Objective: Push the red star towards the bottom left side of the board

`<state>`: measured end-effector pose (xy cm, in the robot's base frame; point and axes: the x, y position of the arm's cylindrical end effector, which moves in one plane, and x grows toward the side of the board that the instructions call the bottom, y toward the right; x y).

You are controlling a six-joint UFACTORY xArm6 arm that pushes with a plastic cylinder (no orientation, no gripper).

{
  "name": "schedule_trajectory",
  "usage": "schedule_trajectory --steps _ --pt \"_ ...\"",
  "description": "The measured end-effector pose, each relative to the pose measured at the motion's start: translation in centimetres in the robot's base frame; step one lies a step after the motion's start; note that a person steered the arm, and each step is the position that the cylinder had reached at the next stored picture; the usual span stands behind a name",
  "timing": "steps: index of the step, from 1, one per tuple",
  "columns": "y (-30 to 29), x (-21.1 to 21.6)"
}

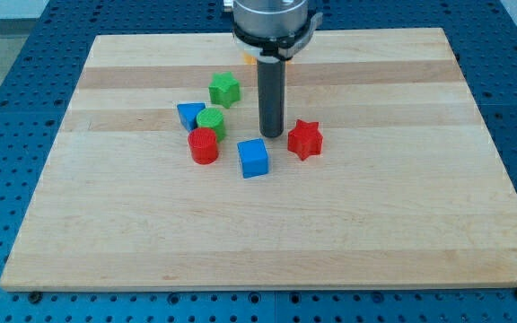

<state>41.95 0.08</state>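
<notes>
On the table [348, 224]: two red blocks, two green, two blue. My tip [272, 135], a bare rod with no claw, stands just left of the red star [304, 139]. An orange block [249, 59] hides behind the rod.

Stood with my tip [272, 135] on the bench [330, 233], just left of the red star [304, 139] and above-right of the blue cube [253, 158]. Further left clustered a red cylinder [203, 145], green cylinder [211, 120], blue block [189, 114] and green star [224, 89].
</notes>
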Motion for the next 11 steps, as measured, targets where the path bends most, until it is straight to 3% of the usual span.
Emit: schedule_trajectory --steps 1,7,10,11 --pt "1.8 1.6" --pt "13.7 0.6" --pt "17.3 8.2" --pt "17.5 7.5"
